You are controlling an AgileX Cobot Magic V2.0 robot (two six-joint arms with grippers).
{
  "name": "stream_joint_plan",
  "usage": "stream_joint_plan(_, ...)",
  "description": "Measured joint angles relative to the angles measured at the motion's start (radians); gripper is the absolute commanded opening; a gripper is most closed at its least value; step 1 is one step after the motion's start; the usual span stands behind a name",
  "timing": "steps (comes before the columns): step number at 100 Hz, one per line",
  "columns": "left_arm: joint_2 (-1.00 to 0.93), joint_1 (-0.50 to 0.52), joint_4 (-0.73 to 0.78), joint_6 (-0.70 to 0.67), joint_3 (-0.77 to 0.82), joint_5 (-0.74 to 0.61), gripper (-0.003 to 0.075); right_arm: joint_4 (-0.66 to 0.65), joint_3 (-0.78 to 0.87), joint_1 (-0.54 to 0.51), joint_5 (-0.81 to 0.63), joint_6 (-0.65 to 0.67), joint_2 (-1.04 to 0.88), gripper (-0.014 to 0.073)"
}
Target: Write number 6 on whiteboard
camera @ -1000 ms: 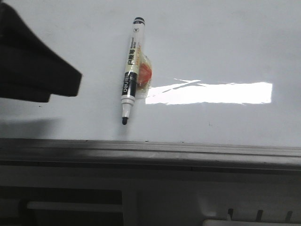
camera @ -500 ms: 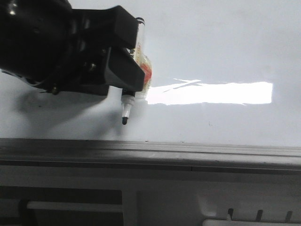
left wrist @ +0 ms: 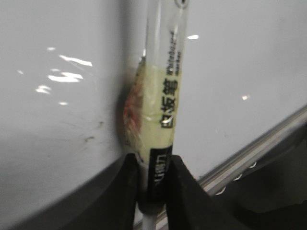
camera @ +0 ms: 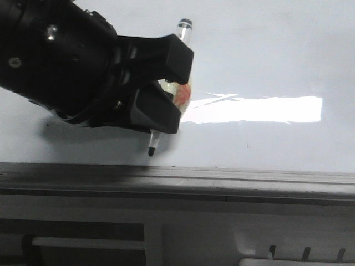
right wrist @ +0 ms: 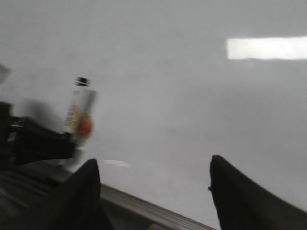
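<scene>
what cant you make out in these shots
- Front view: the left gripper covers most of the marker pen; only its end and tip show.
- Left wrist view: the pen's tip is cut off by the picture's edge, so contact with the whiteboard is unclear.
- Right wrist view: blurred; the pen's label is unreadable, and the right gripper shows only its fingertips.
- No written 6 is visible in any view.

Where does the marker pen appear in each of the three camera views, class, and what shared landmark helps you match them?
Front view: the marker pen is left of centre, clamped in the left gripper, black tip pointing down near the grey frame edge.
Left wrist view: the pen fills the centre, gripped between the fingers at its black band.
Right wrist view: it is small, at left.
Shared landmark: the orange-red blob taped to the pen.
</scene>
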Motion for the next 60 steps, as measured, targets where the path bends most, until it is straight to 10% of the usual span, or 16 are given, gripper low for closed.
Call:
stream_joint_plan(18,-0.064,0.000,0.176,0.132,-0.054,0.210,-0.0019,0.276,-0.084,0.056,0.080,-0.271,0.072,0.0437)
stream_joint_plan(37,-0.136,-0.013,0.316,0.462,-0.072,0.424,-0.0019,0.309,-0.106,0.162,0.095,-0.370,0.172,0.0437)
stream_joint_plan(60,-0.143,-0.018,0.346,0.543,-0.072,0.513,-0.0019,0.310,-0.104,0.363,0.139,-0.487,0.321,0.0437)
